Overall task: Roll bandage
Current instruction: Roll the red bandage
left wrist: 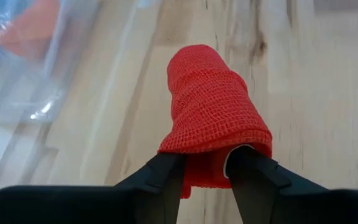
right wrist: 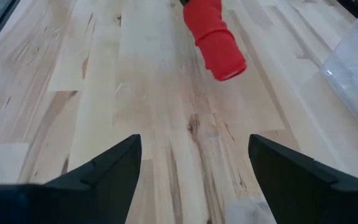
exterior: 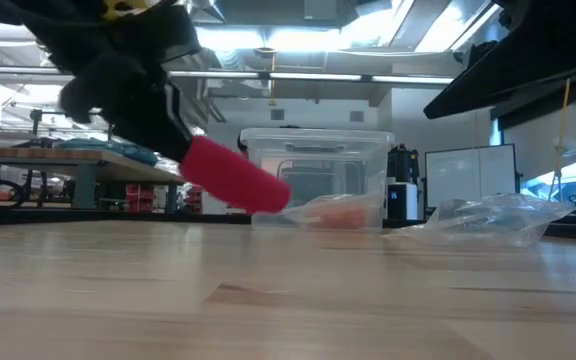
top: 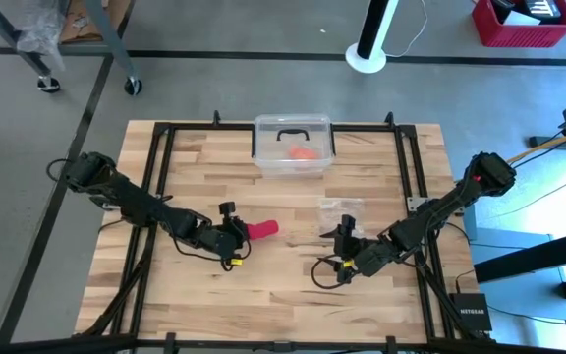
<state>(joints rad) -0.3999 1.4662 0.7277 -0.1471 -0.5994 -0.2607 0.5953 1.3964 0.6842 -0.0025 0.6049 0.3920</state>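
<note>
Pinching the rolled bandage [top: 262, 229] above the bench [top: 283, 295], the left gripper [top: 241, 234] fingers flank it; the right gripper [top: 345, 242] fingers are spread wide.

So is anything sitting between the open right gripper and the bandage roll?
Nothing visible. The right wrist view shows only bare wooden table between the right gripper and the red bandage roll, which the left gripper holds at one end.

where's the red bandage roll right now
The bandage is a roll between the left gripper's fingers, left of the table's centre in the high view, lifted off the wood and in front of the clear bin.
</note>
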